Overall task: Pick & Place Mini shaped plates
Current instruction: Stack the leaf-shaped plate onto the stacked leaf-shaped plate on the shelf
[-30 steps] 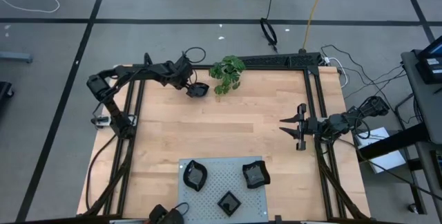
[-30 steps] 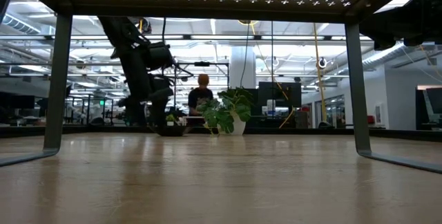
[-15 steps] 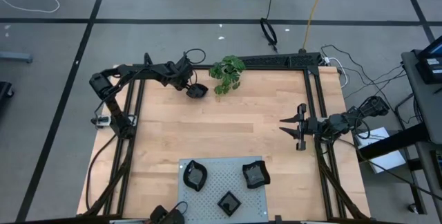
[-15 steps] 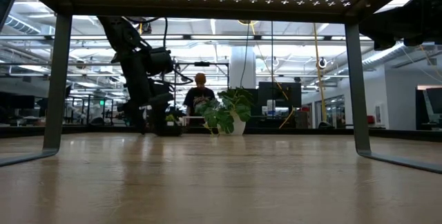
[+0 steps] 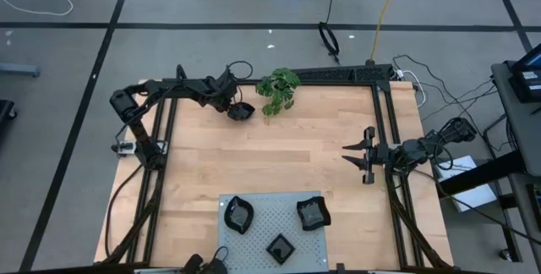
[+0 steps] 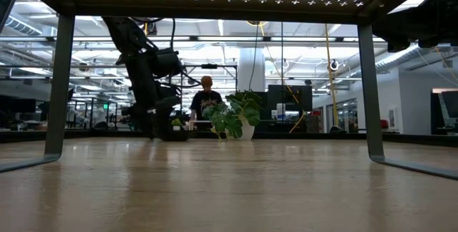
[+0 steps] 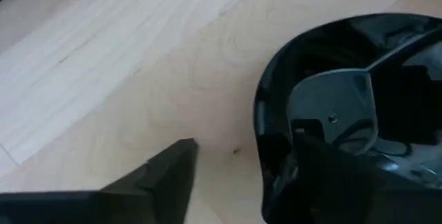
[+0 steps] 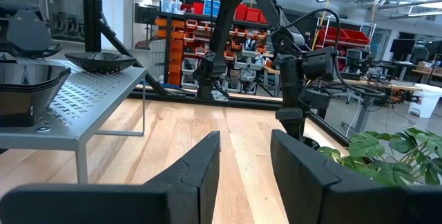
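A glossy black mini plate (image 5: 243, 112) rests on the wooden table at the far left, beside the plant. My left gripper (image 5: 237, 109) points steeply down over it, open. In the left wrist view one finger (image 7: 173, 175) stands on the wood outside the plate's rim (image 7: 260, 120), and the other finger (image 7: 324, 182) is inside the plate. Three more black plates (image 5: 239, 215) (image 5: 311, 213) (image 5: 280, 247) sit on the grey perforated panel (image 5: 270, 206) at the near edge. My right gripper (image 5: 357, 156) waits open at the table's right side with nothing between its fingers. My left gripper straddles the plate's rim (image 7: 261, 148) from above. Bare wood shows between the outer finger and the rim. I cannot tell whether the inner finger touches the plate. The plate lies flat on the table.
A green leafy plant (image 5: 279, 90) stands just right of the plate at the far edge. The grey panel stands raised on legs (image 6: 60, 81). Bare wood (image 5: 287, 160) spreads across the table's middle. A person (image 6: 207, 96) shows in the room beyond.
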